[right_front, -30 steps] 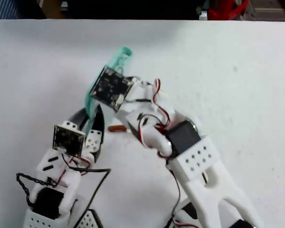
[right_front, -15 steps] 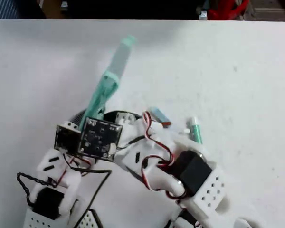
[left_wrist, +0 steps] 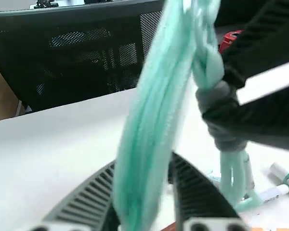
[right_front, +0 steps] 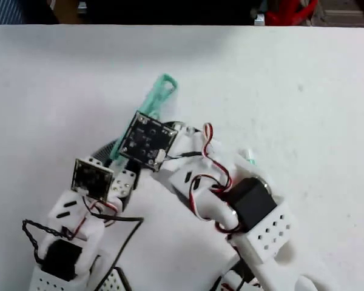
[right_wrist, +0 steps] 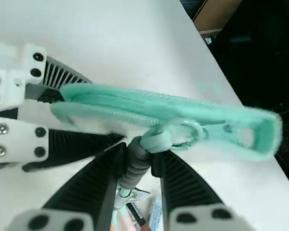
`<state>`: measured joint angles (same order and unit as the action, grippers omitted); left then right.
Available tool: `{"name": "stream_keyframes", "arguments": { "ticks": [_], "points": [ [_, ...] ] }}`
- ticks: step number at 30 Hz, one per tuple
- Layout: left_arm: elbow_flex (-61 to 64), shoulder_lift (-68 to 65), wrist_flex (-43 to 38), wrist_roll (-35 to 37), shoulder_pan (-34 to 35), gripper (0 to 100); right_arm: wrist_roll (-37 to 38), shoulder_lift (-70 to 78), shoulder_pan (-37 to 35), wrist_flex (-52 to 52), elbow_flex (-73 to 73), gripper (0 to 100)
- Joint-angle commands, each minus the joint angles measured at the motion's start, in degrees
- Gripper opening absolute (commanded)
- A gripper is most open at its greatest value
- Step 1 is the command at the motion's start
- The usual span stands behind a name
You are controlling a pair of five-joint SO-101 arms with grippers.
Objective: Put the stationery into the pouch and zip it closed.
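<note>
The teal pouch (right_front: 158, 95) is held up off the white table, slanting away from both arms. My left gripper (left_wrist: 142, 195) is shut on the pouch's (left_wrist: 156, 110) lower end, with its ribbed black fingers (left_wrist: 197, 192) on either side. My right gripper (right_wrist: 137, 153) is shut on the grey zipper pull (right_wrist: 135, 166), which hangs by a ring under the pouch (right_wrist: 154, 108). In the left wrist view the right gripper (left_wrist: 253, 82) grips that pull (left_wrist: 216, 103) beside the pouch. Whether the zip is open or closed is unclear. Pens (left_wrist: 278, 186) lie on the table.
Loose stationery (right_wrist: 135, 211) lies on the table under the right gripper. A green-tipped marker (right_front: 250, 156) peeks out beside the right arm. Black mesh chairs (left_wrist: 86, 53) stand beyond the table's far edge. Bare white table (right_front: 303, 91) spreads to the right and left.
The right gripper pulled back toward the left gripper, stretching the pouch long, then moved out along it again. The pouch's far tip dropped nearer. The right arm now hides the eraser.
</note>
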<state>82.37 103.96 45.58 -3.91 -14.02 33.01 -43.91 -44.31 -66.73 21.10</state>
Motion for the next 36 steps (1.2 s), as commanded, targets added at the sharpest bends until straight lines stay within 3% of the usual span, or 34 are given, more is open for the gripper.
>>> {"name": "stream_keyframes", "arguments": {
  "ticks": [1, 8, 12, 19, 27, 36],
  "points": [
    [-3.0, 0.5, -1.4, 4.0, -0.8, 18, -1.2, -0.2, 0.2, 1.8, -0.9, 2.0],
    [-1.8, 0.5, -4.9, 3.0, -1.4, 17, -2.8, 4.8, 0.2, 2.2, -0.9, 2.0],
    [-1.8, 0.5, -5.0, 2.0, -1.3, 1, -3.0, 5.5, 0.2, 2.4, -1.0, 2.0],
    [-1.7, 0.5, -4.6, -1.8, -1.3, 2, -3.0, 5.6, -0.1, 2.5, -1.3, 2.0],
    [-1.9, 0.5, -3.4, -1.8, -0.8, 2, -2.9, 1.9, -11.5, -13.1, -6.0, 2.0],
    [-2.0, 0.5, -3.3, -1.8, -0.8, 2, -3.1, 0.0, -16.4, -15.7, -5.6, 2.0]
  ]
}}
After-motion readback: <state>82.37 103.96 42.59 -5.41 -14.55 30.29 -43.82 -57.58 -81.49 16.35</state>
